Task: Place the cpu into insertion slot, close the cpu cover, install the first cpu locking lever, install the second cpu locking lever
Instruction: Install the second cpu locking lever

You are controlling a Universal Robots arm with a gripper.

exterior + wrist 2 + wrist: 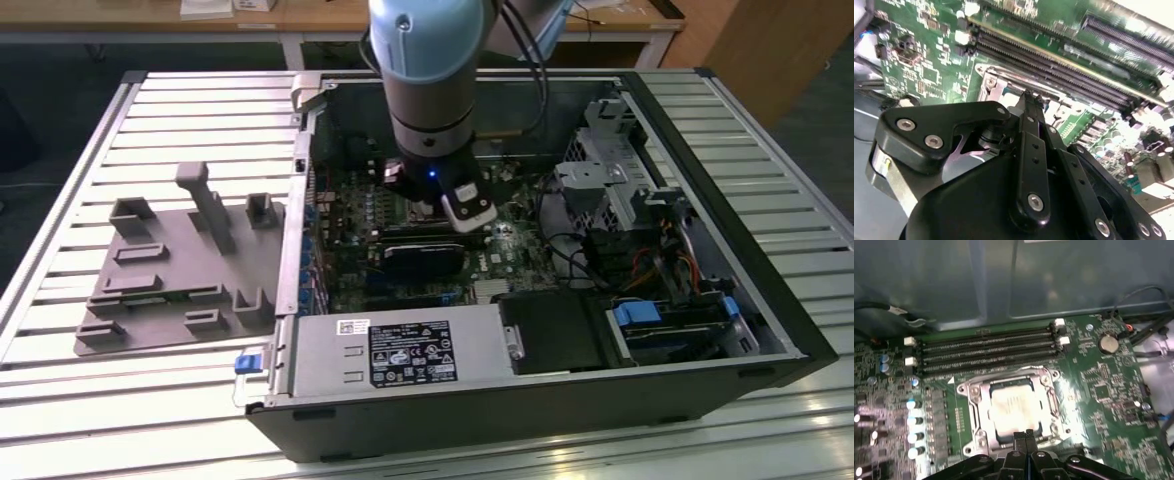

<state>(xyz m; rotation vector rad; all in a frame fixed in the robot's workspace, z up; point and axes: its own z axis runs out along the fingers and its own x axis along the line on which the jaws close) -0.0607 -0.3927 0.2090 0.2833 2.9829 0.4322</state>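
In the first wrist view the cpu (1013, 406) lies flat in the insertion slot (970, 416), its silver-grey top facing up. The cpu cover (1048, 401), a silvery frame plate, lies down around it. My gripper (1024, 436) is shut, its two black fingertips pressed together at the edge of the socket frame, with nothing visible between them. The second wrist view has the black fingers (1030, 107) reaching down to the metal socket frame (990, 84). In the exterior view my gripper (430, 207) hangs inside the open computer case (694, 130), over the green motherboard (350, 225).
Long black memory slots (986, 349) run beside the socket, with a coin battery (1108, 343) and a row of capacitors (914, 435) nearby. A black fan block (420, 258), power supply (387, 355) and drive cage (621, 180) crowd the case. A grey fixture (174, 270) sits on the slatted table.
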